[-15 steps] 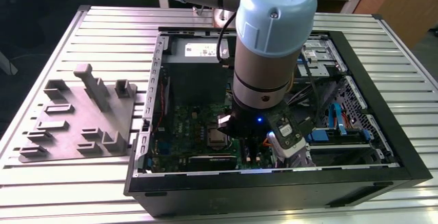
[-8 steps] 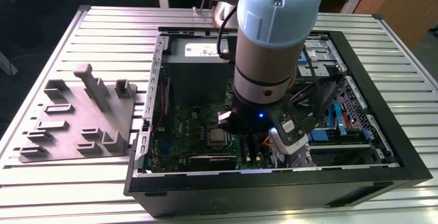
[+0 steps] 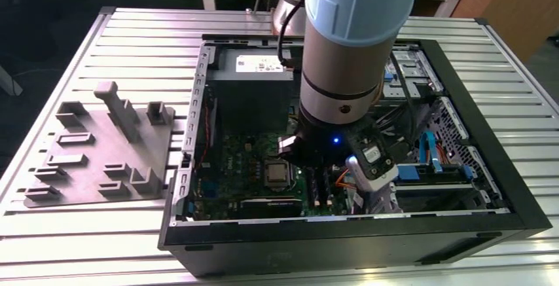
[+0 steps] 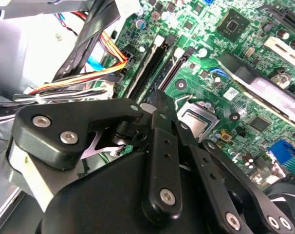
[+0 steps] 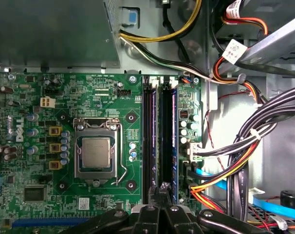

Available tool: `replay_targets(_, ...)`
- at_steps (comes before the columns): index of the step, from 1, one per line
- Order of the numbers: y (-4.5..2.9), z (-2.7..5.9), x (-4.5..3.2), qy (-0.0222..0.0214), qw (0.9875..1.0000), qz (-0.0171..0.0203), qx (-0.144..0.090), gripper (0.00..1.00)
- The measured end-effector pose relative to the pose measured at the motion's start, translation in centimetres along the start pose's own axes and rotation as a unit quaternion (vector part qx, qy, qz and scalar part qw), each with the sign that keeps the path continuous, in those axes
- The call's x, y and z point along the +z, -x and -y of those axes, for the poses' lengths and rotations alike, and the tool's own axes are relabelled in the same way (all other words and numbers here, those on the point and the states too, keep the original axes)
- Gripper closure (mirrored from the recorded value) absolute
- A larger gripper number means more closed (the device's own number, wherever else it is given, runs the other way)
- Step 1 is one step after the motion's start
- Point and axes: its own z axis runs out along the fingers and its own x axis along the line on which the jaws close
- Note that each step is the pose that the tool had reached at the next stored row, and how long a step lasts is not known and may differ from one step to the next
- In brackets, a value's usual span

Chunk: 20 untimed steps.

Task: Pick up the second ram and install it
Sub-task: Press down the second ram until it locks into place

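- Second ram (image 5: 173, 141) sits upright in one of the two long black slots on the motherboard (image 5: 89, 102), its blue-green edge showing along the slot in the first wrist view.
- A neighbouring slot (image 5: 148, 141) runs parallel just beside it, between the stick and the processor socket (image 5: 96, 153).
- Pincer (image 5: 163, 191) is down over the slot pair, its black fingers (image 5: 163, 207) brought close together with their tips partway along the slots; they are not gripping the stick.
- In the second wrist view the pincer (image 4: 159, 100) linkage fills the foreground, with its tip meeting the dark slots (image 4: 159, 66) partway along.
- In the exterior view the arm (image 3: 349, 57) reaches down into the open computer case (image 3: 454, 230), which lies on a ribbed metal surface (image 3: 131, 37).
- A grey fixture plate (image 3: 96, 161) with raised blocks lies on the surface on the exterior view's left, apart from the case.
- Bundled cables (image 5: 235, 161) in orange, red, yellow and black run just beside the slots.
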Motion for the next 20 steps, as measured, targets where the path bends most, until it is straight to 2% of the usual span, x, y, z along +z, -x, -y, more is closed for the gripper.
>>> replay_targets(4, 0.01, -0.03, -0.02, -0.0002, 1.0000, 0.0000, 0.000, 0.90)
replay_targets(7, 0.00, -0.48, 0.02, -0.0001, 1.0000, 0.0000, 0.000, 0.90)
replay_targets(20, -0.06, -3.96, 0.22, 0.0002, 1.0000, 0.0000, 0.000, 0.90)
